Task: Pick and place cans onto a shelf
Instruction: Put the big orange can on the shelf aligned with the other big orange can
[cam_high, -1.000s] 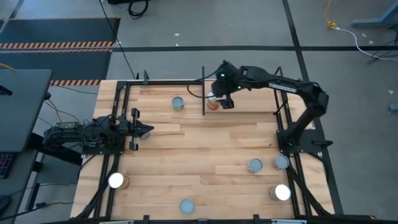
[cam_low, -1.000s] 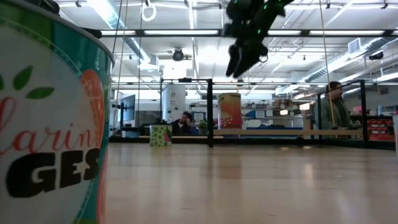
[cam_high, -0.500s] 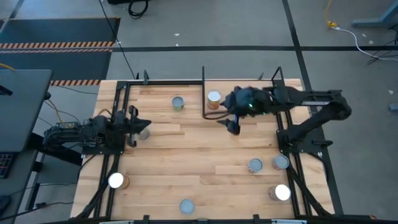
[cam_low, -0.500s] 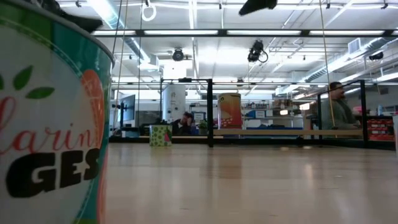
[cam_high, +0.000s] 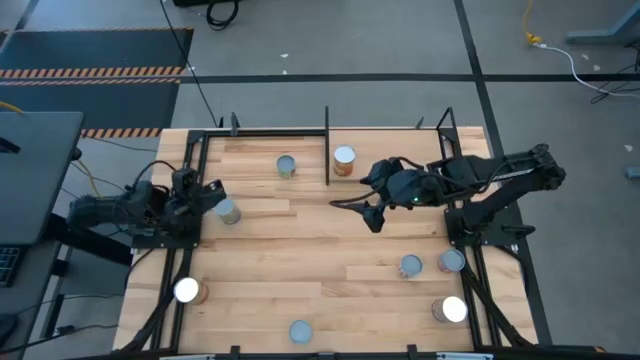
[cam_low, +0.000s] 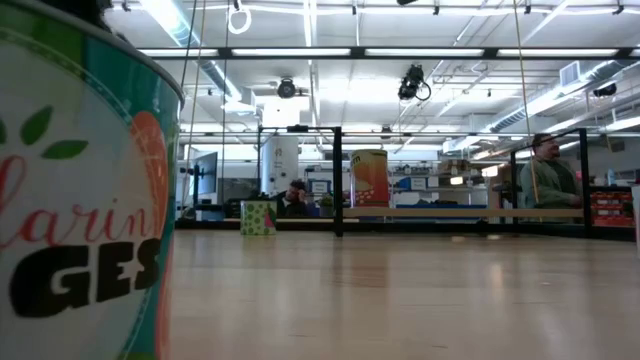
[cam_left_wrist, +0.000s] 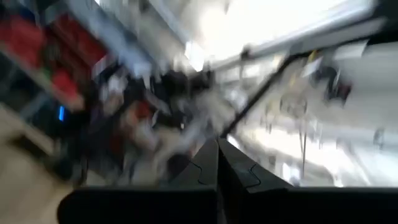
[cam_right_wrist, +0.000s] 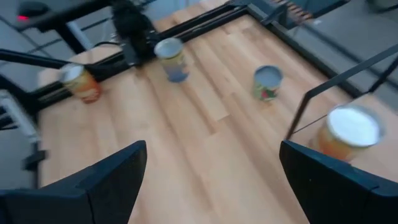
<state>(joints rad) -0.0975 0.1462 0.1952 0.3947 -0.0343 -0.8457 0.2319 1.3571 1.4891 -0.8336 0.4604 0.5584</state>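
An orange can with a white top (cam_high: 344, 160) stands on the shelf (cam_high: 327, 150) at the far side; it also shows in the low view (cam_low: 368, 178) and the right wrist view (cam_right_wrist: 351, 130). My right gripper (cam_high: 358, 212) is open and empty, hovering nearer than that can, over the table's middle. My left gripper (cam_high: 212, 190) is shut and empty at the left edge, just beside a blue-grey-topped can (cam_high: 228, 211) that stands on the table. Another can (cam_high: 286, 166) stands left of the shelf's post.
Two cans (cam_high: 410, 266) (cam_high: 451, 261) stand near the right arm's base, and one (cam_high: 451, 310) at the near right corner. Further cans stand at the near left (cam_high: 187, 291) and near middle (cam_high: 300, 331); the latter fills the low view's left (cam_low: 80, 200). People show beyond the table.
My right gripper has risen from above the orange can on the shelf and drawn toward the table's near side; the can stays upright on the shelf. My left gripper has drawn back toward the left edge and tipped upward, uncovering the can beside it.
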